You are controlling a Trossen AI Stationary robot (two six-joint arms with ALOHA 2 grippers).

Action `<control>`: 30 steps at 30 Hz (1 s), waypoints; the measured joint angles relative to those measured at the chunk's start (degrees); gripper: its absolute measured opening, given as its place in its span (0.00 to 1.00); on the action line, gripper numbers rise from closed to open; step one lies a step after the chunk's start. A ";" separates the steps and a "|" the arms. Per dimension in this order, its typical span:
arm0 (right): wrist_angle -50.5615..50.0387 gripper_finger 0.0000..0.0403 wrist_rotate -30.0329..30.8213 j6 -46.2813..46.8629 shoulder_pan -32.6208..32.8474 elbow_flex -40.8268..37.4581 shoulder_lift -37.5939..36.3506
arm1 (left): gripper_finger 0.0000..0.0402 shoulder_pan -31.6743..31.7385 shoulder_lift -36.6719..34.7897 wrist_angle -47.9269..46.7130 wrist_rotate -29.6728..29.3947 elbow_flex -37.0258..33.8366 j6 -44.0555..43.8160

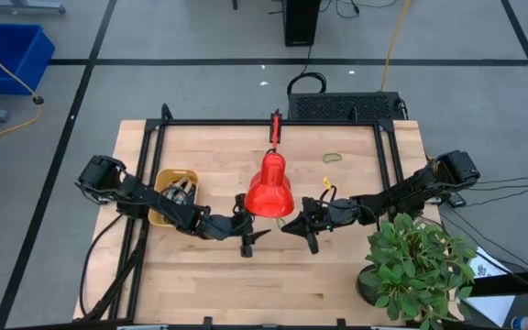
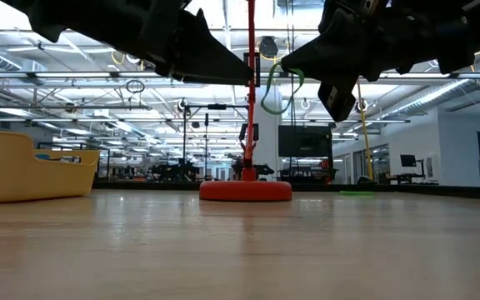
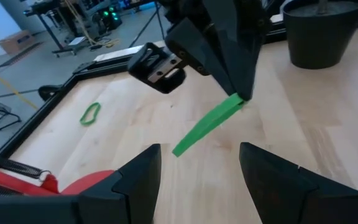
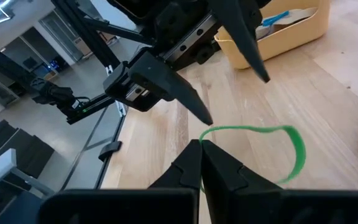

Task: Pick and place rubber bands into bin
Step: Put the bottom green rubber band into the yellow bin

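Note:
My right gripper (image 4: 201,146) is shut on a green rubber band (image 4: 294,149), above the table near the red lamp (image 1: 269,185). In the low view the band (image 2: 277,93) dangles under the gripper (image 2: 294,60). My left gripper (image 3: 197,158) is open, facing the right gripper's tips with its fingers on either side of the band (image 3: 205,129) but short of it. The yellow bin (image 1: 174,196) stands on the table's left under the left arm, with bands and a blue stick (image 4: 273,18) inside. Another green band (image 1: 333,158) lies flat on the far right. My right gripper pinches one spot of the green band's loop (image 4: 215,129) between its shut fingertips. The fingers lie nearly level and point toward the table's left. The rest of the loop hangs slack below the tips, clear of the table.
The red lamp's round base (image 2: 245,190) and upright pole stand mid-table, just beyond both grippers. A potted plant (image 1: 415,261) fills the near right corner. A black frame (image 1: 273,123) runs around the far part of the table. Bare wood lies along the near edge.

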 joint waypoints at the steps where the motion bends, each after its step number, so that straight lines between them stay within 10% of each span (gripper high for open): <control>1: -0.02 0.00 0.01 0.19 0.00 0.00 0.00 | 0.56 0.00 0.00 0.02 -0.34 0.00 0.01; 30: 0.79 0.00 -0.28 -0.08 1.53 0.00 -0.02 | 0.56 0.39 11.96 -1.26 -2.08 12.98 6.88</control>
